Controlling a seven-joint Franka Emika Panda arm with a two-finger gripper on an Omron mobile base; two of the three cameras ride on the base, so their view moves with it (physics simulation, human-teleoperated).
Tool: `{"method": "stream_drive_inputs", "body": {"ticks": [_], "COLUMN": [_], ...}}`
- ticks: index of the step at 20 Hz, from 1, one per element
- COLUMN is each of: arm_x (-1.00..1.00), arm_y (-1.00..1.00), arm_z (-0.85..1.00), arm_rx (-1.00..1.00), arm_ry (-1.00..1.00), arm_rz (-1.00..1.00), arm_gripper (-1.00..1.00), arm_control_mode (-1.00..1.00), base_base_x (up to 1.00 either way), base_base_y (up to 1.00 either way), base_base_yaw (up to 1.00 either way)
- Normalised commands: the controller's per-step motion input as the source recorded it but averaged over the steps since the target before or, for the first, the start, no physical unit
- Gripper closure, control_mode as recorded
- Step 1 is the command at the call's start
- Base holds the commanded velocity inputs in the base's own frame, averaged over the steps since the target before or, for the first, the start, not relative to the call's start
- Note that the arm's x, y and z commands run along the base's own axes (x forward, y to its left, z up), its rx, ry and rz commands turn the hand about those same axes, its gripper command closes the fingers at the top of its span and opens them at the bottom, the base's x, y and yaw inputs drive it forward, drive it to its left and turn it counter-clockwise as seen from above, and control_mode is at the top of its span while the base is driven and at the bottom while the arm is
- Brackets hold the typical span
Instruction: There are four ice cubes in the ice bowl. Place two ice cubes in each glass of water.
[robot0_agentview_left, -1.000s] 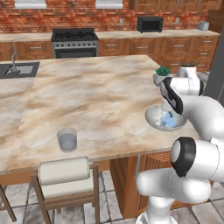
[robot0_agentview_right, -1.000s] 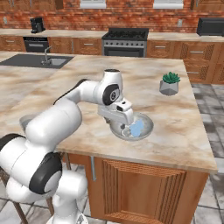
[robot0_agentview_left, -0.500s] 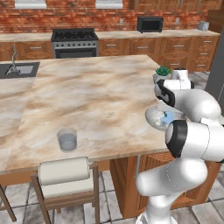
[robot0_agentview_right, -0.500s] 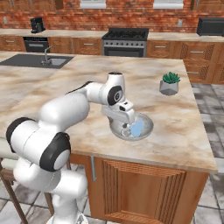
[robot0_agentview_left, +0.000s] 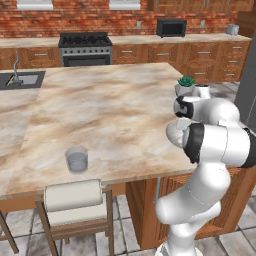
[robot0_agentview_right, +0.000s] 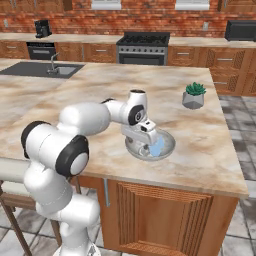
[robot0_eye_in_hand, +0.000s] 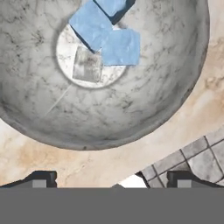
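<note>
The ice bowl (robot0_agentview_right: 171, 140) sits on the island's near right part, and its grey marbled wall (robot0_eye_in_hand: 175, 105) also shows from straight above in the hand view. Three light-blue ice cubes (robot0_eye_in_hand: 92, 27) lie bunched on its floor, one of them cut off by the view's top edge; from the right base they look like one blue patch (robot0_agentview_right: 158, 148). My gripper (robot0_agentview_right: 149, 142) hangs just over the bowl, near its front rim, open with nothing between its fingertips (robot0_eye_in_hand: 41, 179). A glass of water (robot0_agentview_left: 76, 160) stands near the island's front left edge, far from the gripper.
A small grey pot with a green plant (robot0_agentview_right: 193, 96) stands behind the bowl to the right. The island's front edge (robot0_agentview_right: 200, 187) runs just below the bowl. A stool (robot0_agentview_left: 75, 197) is tucked under the counter below the glass. A sink (robot0_agentview_right: 50, 70) lies at far left.
The arm's elbow has risen and now covers the bowl in the left base view. The hand stays over the bowl, jaws still open.
</note>
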Motion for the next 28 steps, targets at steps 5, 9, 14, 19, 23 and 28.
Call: {"method": "stream_drive_inputs", "body": {"ticks": [5,9,14,19,23,28], "arm_x": [0.4,0.42,0.35,0.24,0.0,0.01], "arm_y": [-0.1,-0.09,-0.09,-0.15,-0.03,0.01], "arm_z": [-0.34,-0.33,-0.31,-0.26,-0.26,-0.16], "arm_rx": [0.03,0.02,0.02,0.02,0.0,0.0], "arm_ry": [0.0,0.0,0.0,0.0,0.0,0.0], "arm_rz": [0.0,0.0,0.0,0.0,0.0,-0.01], "arm_gripper": [-1.0,-1.0,-1.0,-1.0,-1.0,-1.0], "arm_control_mode": [-1.0,-1.0,-1.0,-1.0,-1.0,-1.0], "base_base_x": [0.0,0.0,0.0,0.0,0.0,0.0], "base_base_y": [0.0,0.0,0.0,0.0,0.0,0.0], "base_base_yaw": [0.0,0.0,0.0,0.0,0.0,0.0]}}
